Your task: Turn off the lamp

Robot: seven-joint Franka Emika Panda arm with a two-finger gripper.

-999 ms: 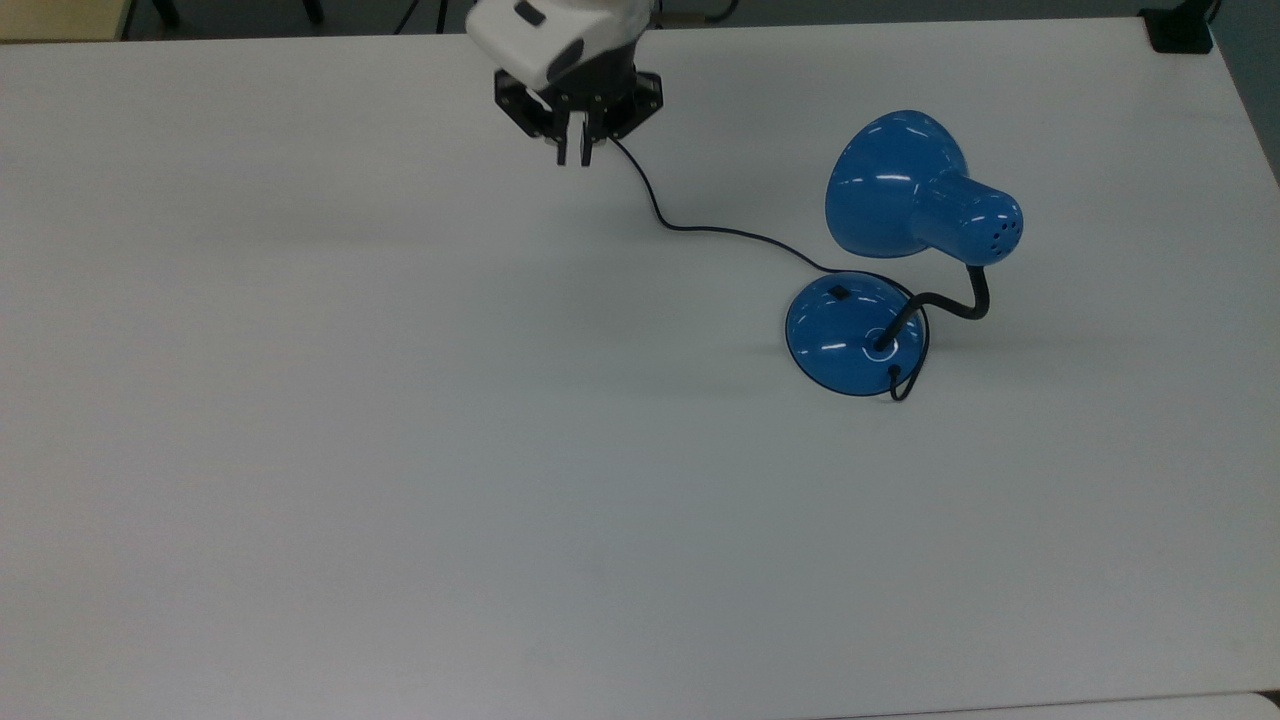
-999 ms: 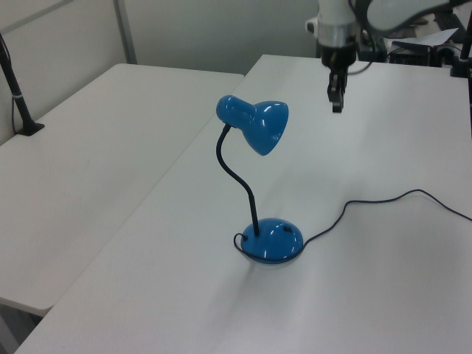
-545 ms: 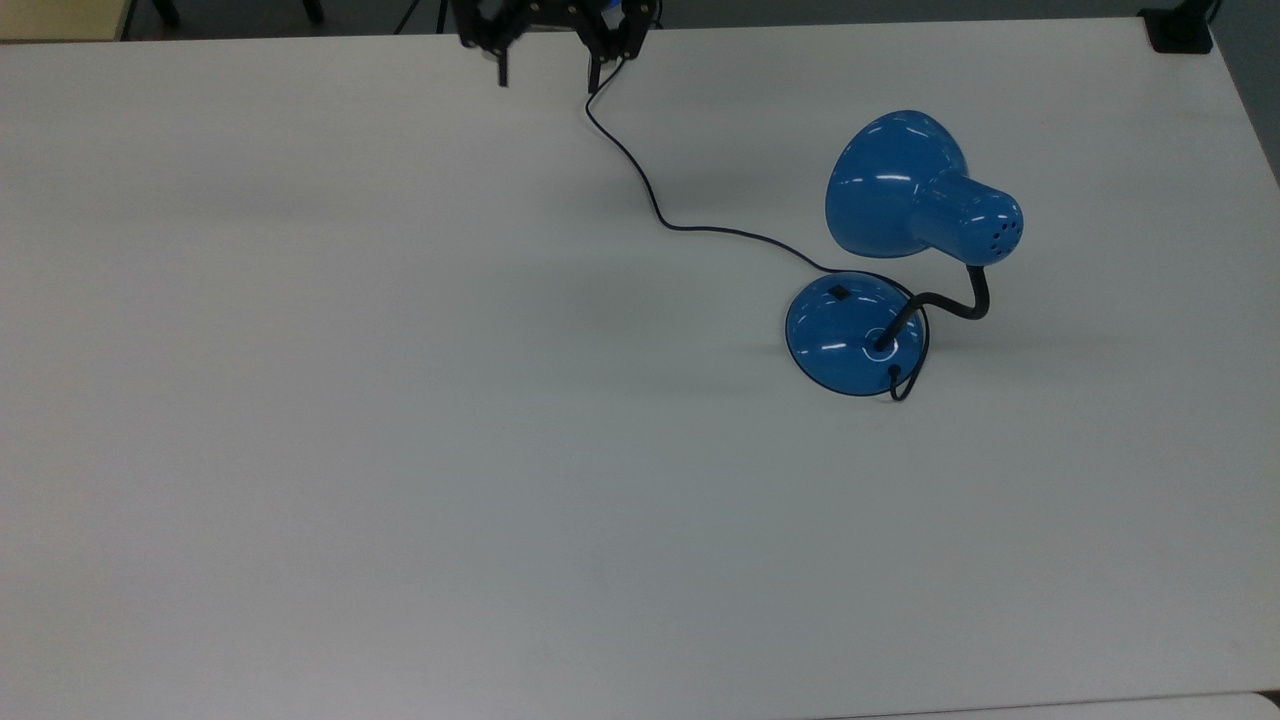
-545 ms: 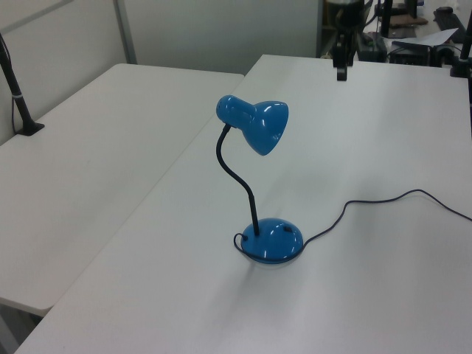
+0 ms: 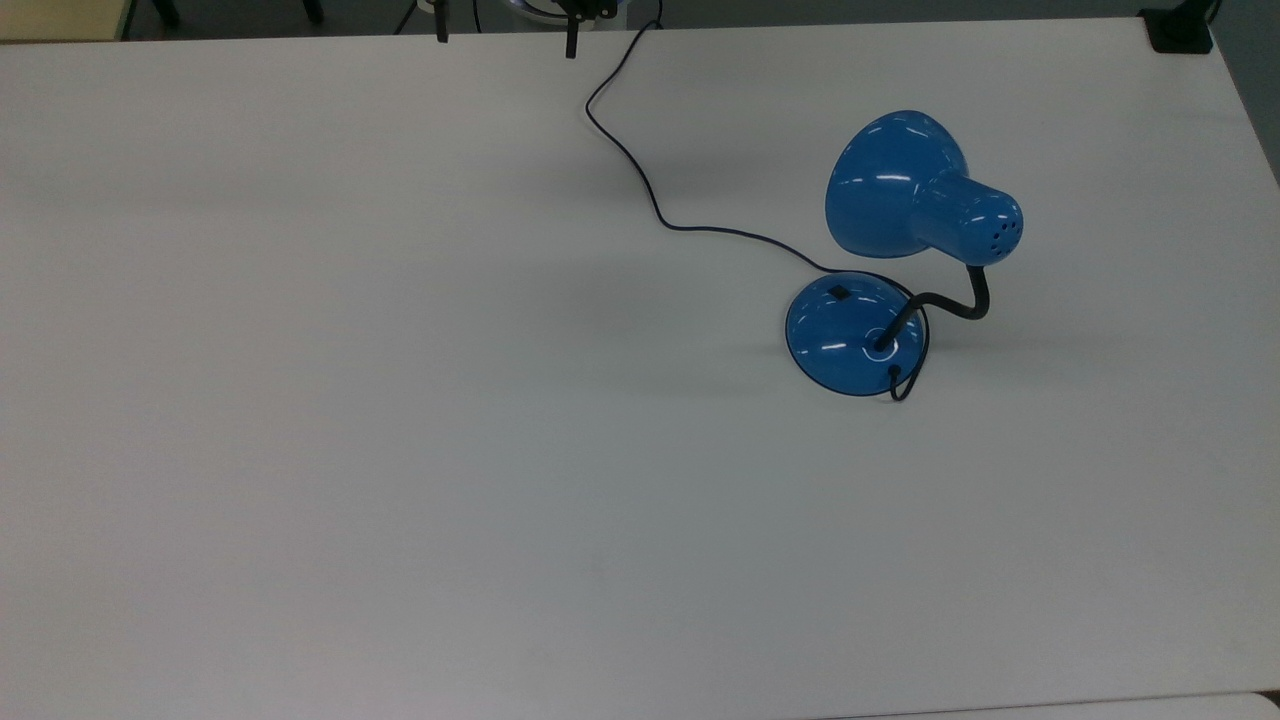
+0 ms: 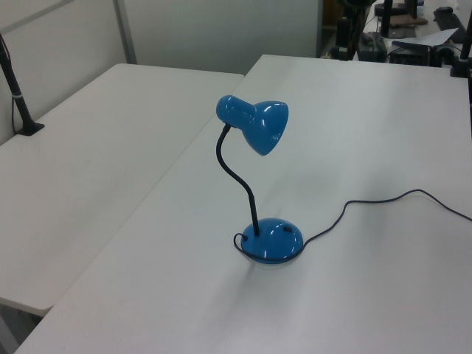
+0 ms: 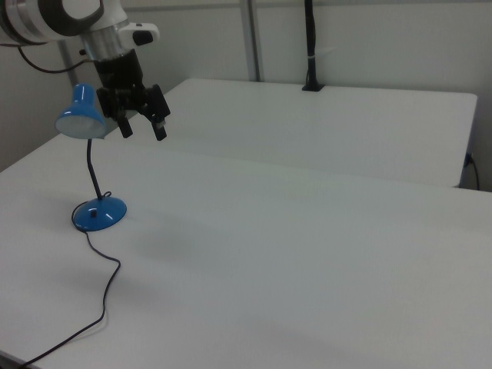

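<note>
No readable text, labels, brands or nos. anywhere. The lamp [image 5: 905, 240] has plain glossy blue surfaces, no markings visible. The table [image 5: 400, 450] under the lamp is blank white too.

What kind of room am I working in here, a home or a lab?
Likely a lab or office workroom: plain white tables pushed together, a black clamped pole on the far one, bare partition walls, and just the lamp set out.

Raised high, gripper [image 7: 143, 127] pointing down from the white wrist [image 7: 111, 34], black fingers [image 7: 161, 127] spread wide apart, holding nothing.
</note>
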